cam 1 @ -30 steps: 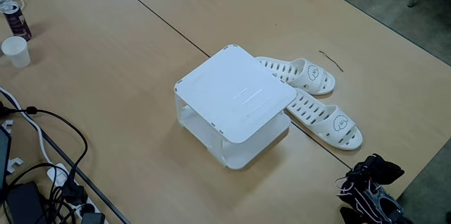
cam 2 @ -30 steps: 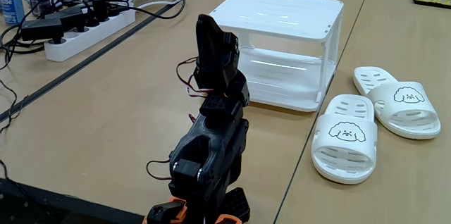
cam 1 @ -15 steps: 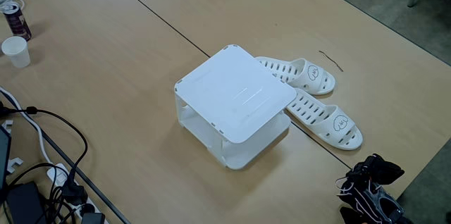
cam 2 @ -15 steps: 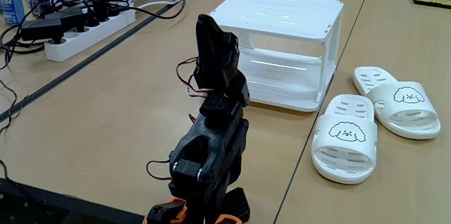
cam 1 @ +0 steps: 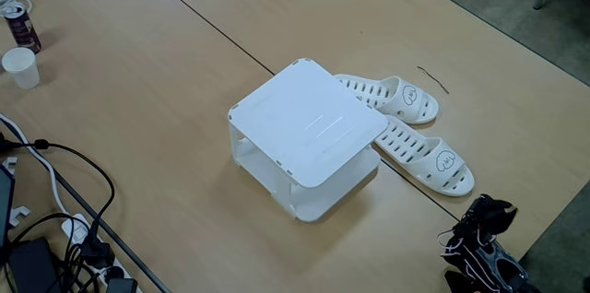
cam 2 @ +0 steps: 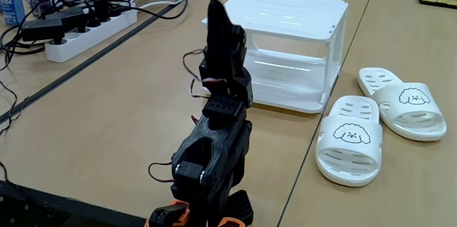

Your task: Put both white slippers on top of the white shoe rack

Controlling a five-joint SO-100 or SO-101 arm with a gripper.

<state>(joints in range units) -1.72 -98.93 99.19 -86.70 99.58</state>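
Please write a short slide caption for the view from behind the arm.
Arm folded before the empty rack; two slippers wait on the table.

A paper cup and a dark can stand at the upper left of the light wood tabletop; a white power strip with black plugs and tangled cables lies at the left, and a blue can stands upper left

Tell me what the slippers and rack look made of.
Slippers: likely moulded matte white foam or soft plastic, judging by thick rounded edges and punched oval holes. Rack: hard, glossy white plastic, going by light streaks on its flat top.
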